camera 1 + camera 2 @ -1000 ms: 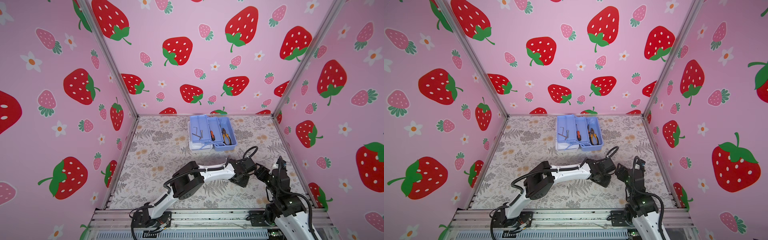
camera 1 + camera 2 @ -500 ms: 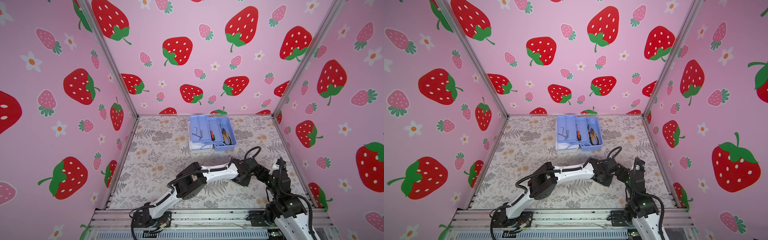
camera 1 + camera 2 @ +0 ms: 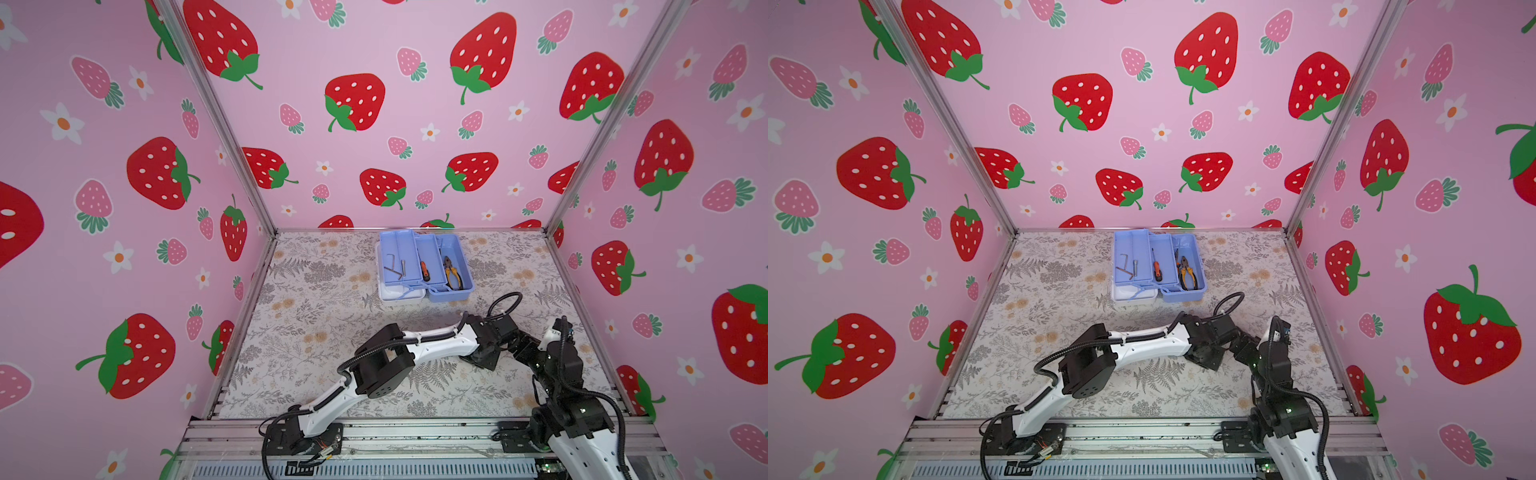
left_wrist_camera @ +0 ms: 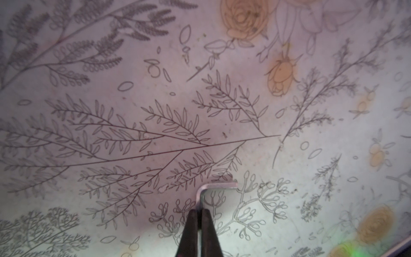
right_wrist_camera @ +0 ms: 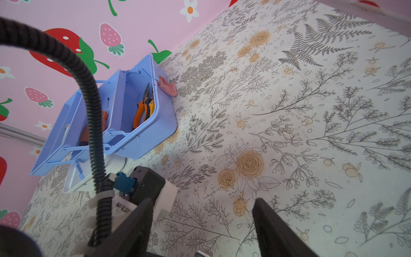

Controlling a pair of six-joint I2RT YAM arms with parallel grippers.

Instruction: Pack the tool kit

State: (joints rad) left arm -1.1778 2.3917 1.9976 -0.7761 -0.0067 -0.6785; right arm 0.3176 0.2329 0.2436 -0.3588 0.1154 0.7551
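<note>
From its base at 7 o'clock the left arm (image 3: 436,338) lies low and long across the surface (image 3: 311,316), elbow raised and wrist bent down at about 4 o'clock. The left gripper (image 4: 199,214) points straight down at the floral print. Its two dark fingertips are pinched together on the long leg of a small L-shaped hex key (image 4: 216,185), and the short leg juts out sideways beyond the tips. Whether the key is off the surface I cannot tell. The right arm (image 3: 557,361) stands folded at 5 o'clock, leaning in close beside the left wrist. The right gripper (image 5: 200,222) hangs with its fingers spread wide and nothing between them. The tool kit (image 3: 451,296) sits at 12 o'clock by the back wall (image 3: 415,124), well apart from both arms. It is open with its blue trays fanned out, and bent metal keys (image 3: 392,266), an orange-handled screwdriver (image 3: 424,270) and pliers (image 3: 453,272) lie inside
</note>
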